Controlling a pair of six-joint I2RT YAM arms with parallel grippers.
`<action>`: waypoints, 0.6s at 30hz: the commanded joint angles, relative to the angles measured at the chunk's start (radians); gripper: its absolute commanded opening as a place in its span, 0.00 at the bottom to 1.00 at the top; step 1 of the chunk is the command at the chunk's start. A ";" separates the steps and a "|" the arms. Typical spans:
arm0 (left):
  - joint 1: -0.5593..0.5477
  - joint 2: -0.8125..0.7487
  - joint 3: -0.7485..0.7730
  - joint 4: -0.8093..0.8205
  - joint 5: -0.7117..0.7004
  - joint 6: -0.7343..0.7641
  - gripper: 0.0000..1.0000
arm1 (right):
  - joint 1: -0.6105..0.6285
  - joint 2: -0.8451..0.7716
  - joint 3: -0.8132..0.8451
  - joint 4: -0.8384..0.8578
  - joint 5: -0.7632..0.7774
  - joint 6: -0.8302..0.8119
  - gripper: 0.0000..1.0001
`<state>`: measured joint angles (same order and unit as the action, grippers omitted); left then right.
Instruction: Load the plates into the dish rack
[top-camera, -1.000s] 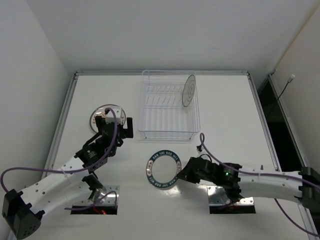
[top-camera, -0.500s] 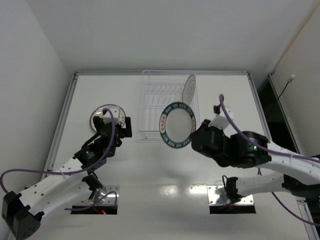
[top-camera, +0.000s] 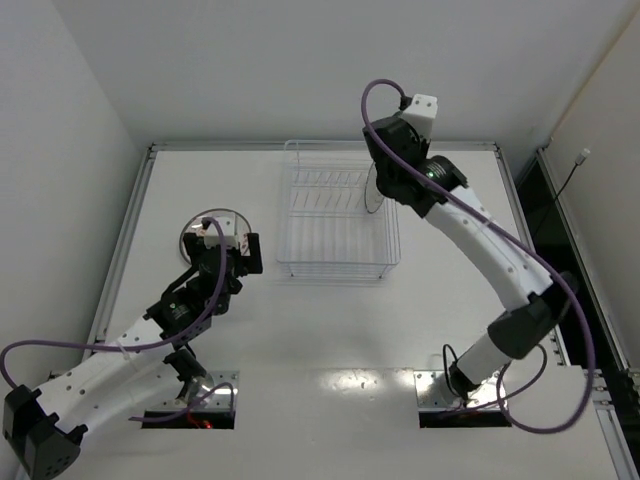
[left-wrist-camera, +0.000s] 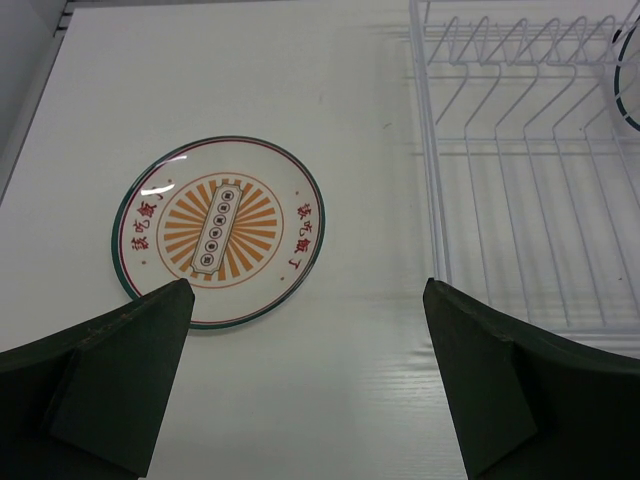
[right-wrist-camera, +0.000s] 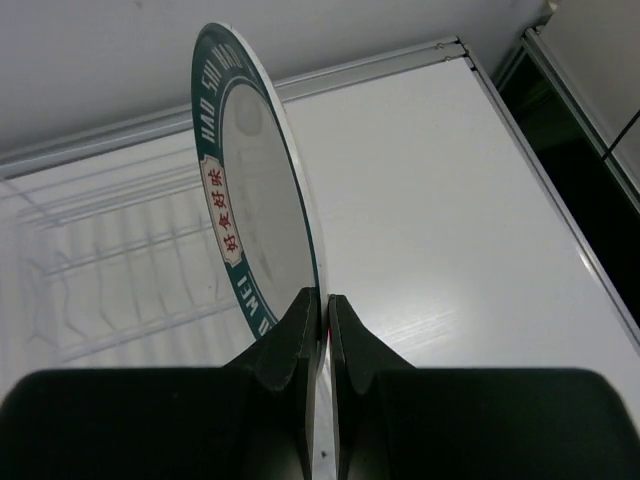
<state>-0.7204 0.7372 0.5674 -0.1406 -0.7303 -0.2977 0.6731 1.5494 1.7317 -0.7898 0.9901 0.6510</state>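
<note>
The plate with the orange sunburst centre (left-wrist-camera: 218, 230) lies flat on the table, left of the dish rack (left-wrist-camera: 432, 170). My left gripper (left-wrist-camera: 310, 375) hovers open just in front of it, fingers wide apart and holding nothing; from above, this gripper (top-camera: 232, 255) covers part of that plate (top-camera: 203, 228). My right gripper (right-wrist-camera: 323, 300) is shut on the rim of the white plate with the teal lettered rim (right-wrist-camera: 255, 190), held upright and edge-on above the right end of the dish rack (top-camera: 330, 268). A dark plate edge (top-camera: 371, 192) shows under the right arm; which plate it is I cannot tell.
The right arm (top-camera: 470, 230) arches high over the table's right half. A raised metal rail (top-camera: 320, 146) borders the back of the table. Two metal base plates (top-camera: 460, 395) sit at the near edge. A dark gap runs along the right side (top-camera: 545, 230).
The right arm lifted the teal-rimmed plate off the table in front of the rack, turned it upright and carried it over the rack's back right. The left arm barely moved.
</note>
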 joint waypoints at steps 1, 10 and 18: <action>-0.010 -0.030 0.011 0.036 -0.030 -0.009 1.00 | -0.082 0.087 0.038 0.253 -0.146 -0.194 0.00; -0.010 -0.030 0.002 0.036 -0.031 0.000 1.00 | -0.161 0.348 0.178 0.245 -0.225 -0.232 0.00; -0.010 -0.030 0.002 0.045 -0.021 0.000 1.00 | -0.172 0.428 0.083 0.250 -0.168 -0.232 0.00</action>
<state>-0.7204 0.7197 0.5671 -0.1398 -0.7448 -0.2974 0.5060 1.9797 1.8240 -0.5938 0.7734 0.4374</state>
